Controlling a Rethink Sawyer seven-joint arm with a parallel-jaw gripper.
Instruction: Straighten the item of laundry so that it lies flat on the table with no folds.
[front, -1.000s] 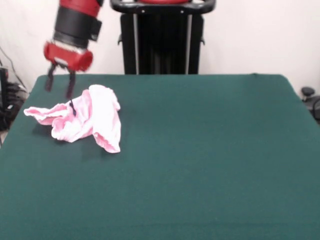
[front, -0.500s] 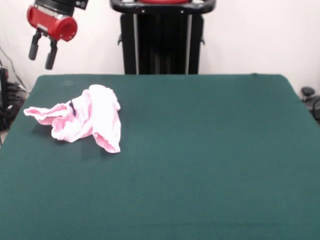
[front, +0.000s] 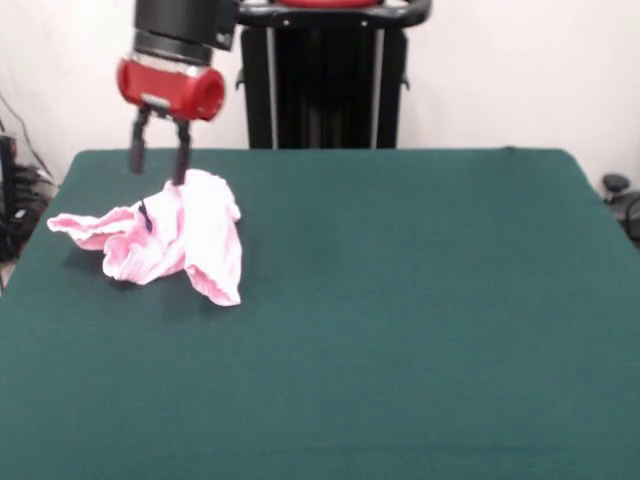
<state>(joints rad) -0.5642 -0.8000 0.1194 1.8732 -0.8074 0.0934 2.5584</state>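
Hung from above at the table's far left part, claw (front: 158, 162) pointing down at a tilt beneath a red cuff and black wrist. Stood open, two dark fingers (front: 136, 152) parted with a clear gap between them, nothing gripped. Hovered just over the far upper edge of the item of laundry (front: 170, 240), the right-hand finger's tip close to or level with the cloth's topmost fold; contact could not be judged from this angle. Lay crumpled, pale pink, on the left part of the table (front: 420, 300), well short of flat. Bunched into a rumpled mound in the middle, with one lobe trailing out leftward toward the table's left edge and another drooping down toward the camera, ending in a rounded cuff-like tip. Showed a small dark mark near the upper middle of the heap, among the folds. Cast a soft shadow beneath its left and lower edges onto the dark green cloth. Spread wide and bare to the right and front of the garment.
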